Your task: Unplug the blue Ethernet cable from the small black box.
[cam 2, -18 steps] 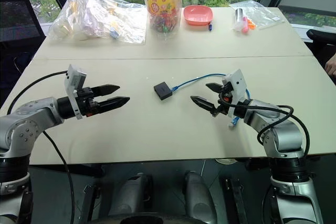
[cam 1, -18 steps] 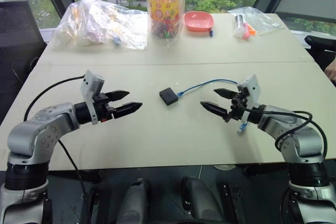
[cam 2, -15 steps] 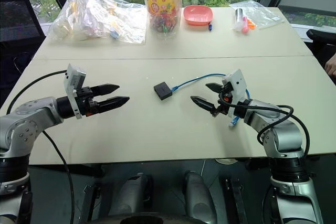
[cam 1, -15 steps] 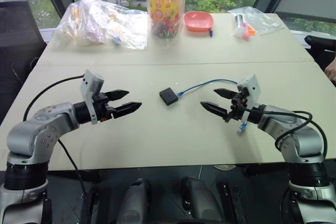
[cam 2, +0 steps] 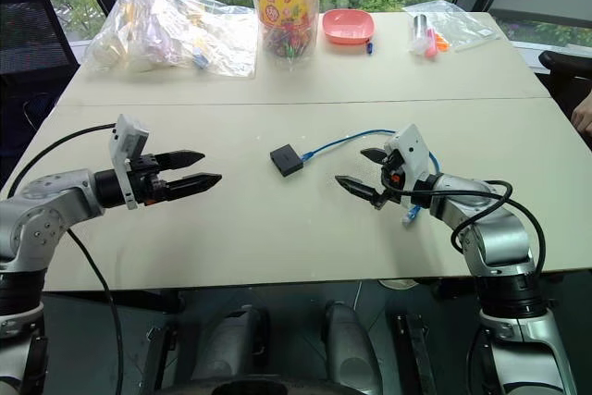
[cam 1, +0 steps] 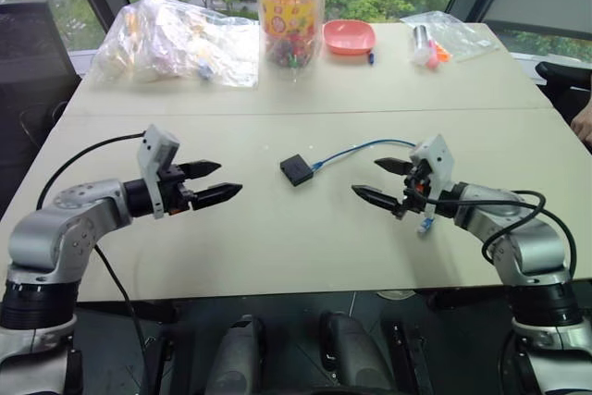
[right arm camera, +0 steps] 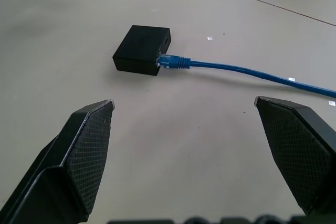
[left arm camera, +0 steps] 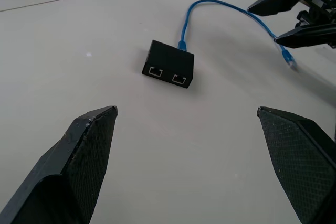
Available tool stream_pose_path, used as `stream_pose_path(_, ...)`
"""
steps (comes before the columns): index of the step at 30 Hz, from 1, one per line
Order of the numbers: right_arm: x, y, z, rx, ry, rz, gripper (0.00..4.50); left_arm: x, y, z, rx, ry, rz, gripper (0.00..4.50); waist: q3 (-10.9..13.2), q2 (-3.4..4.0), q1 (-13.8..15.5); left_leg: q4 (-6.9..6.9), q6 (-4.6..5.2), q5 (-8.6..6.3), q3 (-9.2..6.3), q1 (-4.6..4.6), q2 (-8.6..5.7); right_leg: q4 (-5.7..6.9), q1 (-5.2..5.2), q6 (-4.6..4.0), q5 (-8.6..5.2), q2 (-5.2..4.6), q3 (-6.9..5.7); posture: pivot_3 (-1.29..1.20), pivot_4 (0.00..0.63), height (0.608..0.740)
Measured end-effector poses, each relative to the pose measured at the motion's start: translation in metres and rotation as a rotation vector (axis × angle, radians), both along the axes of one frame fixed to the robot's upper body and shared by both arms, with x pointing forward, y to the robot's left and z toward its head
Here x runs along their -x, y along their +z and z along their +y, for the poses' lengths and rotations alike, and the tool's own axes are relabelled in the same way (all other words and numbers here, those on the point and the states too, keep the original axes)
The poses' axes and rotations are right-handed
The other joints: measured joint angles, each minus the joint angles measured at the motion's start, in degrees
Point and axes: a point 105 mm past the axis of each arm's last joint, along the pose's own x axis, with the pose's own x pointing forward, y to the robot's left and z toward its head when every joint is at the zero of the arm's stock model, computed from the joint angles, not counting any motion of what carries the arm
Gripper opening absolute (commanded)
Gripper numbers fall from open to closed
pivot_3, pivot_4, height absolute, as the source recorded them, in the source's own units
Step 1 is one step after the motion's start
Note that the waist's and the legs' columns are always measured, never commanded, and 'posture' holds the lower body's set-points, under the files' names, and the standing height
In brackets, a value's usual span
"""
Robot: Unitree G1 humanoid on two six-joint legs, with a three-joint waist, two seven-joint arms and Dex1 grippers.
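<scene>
Blue Ethernet cable (right arm camera: 236, 70) remains plugged into the small black box (cam 1: 296, 170) at tabletop (cam 1: 277, 247) centre. Left gripper (cam 1: 211, 183) and right gripper (cam 1: 381, 182), both spread wide and empty, have lowered slightly; approach continues.

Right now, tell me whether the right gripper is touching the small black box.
Apart. In the right wrist view the small black box lies on bare table well ahead of the open fingers, and the left eye view shows the right gripper clear of it.
</scene>
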Motion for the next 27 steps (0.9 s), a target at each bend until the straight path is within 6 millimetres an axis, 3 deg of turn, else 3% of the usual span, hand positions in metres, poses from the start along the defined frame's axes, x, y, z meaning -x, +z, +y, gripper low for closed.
stream_pose_path(7, -0.007, 0.001, 0.001, 0.107, 0.06, -0.022, 4.5, -0.003, 0.005, -0.003, -0.015, -0.038, -0.022, 4.44, 0.0, 0.0, 0.0, 0.06, 0.0, 0.0, 0.02, 0.0, -0.01, 0.03, 0.0, 0.0, 0.0, 0.0, 0.0, 0.0, 0.15, 0.74)
stream_pose_path(11, -0.027, 0.014, 0.021, 0.353, 0.225, -0.141, 4.5, 0.004, 0.019, -0.007, -0.101, -0.166, -0.04, 4.44, 0.0, 0.0, -0.7, 0.02, 0.0, 0.0, 0.12, 0.02, 0.05, 0.03, -0.1, -0.11, 0.07, 0.14, 0.05, 0.0, 0.15, 0.74)
stream_pose_path(13, -0.051, 0.017, 0.034, 0.502, 0.325, -0.178, 4.5, 0.015, 0.02, -0.001, -0.178, -0.246, -0.024, 4.44, 0.0, 0.02, -1.5, -0.05, 0.0, 0.0, 0.14, 0.1, 0.1, 0.04, -0.11, -0.13, 0.07, 0.21, 0.06, 0.0, 0.15, 0.74)
stream_pose_path(15, -0.059, 0.014, 0.038, 0.545, 0.358, -0.174, 4.5, 0.019, 0.019, -0.001, -0.184, -0.271, -0.015, 4.44, 0.0, 0.02, -1.5, -0.12, 0.0, 0.0, 0.11, 0.1, 0.12, 0.06, -0.11, -0.13, 0.05, 0.21, 0.05, 0.0, 0.15, 0.74)
stream_pose_path(19, -0.083, 0.007, 0.065, 0.586, 0.441, -0.094, 4.5, 0.022, 0.012, 0.005, -0.182, -0.264, 0.011, 4.44, 0.1, 0.02, -2.0, -0.02, 0.01, 0.02, 0.15, -0.37, 0.15, 0.2, -0.58, -0.12, 0.09, 0.23, 0.11, 0.0, 0.15, 0.74)
stream_pose_path(23, -0.095, 0.007, 0.082, 0.611, 0.452, -0.076, 4.5, 0.024, 0.013, 0.005, -0.159, -0.228, -0.001, 4.44, 0.1, 0.02, -1.7, -0.02, 0.0, 0.02, 0.09, -0.49, 0.15, 0.29, -0.67, 0.06, 0.19, 0.23, 0.08, 0.0, 0.15, 0.74)
stream_pose_path(27, -0.098, -0.007, 0.089, 0.672, 0.444, -0.041, 4.5, 0.032, 0.008, 0.004, -0.143, -0.191, 0.007, 4.44, 0.1, 0.03, -1.8, -0.02, -0.04, 0.03, 0.12, -0.49, 0.13, 0.29, -0.67, -0.03, 0.15, 0.14, 0.1, 0.0, 0.15, 0.74)
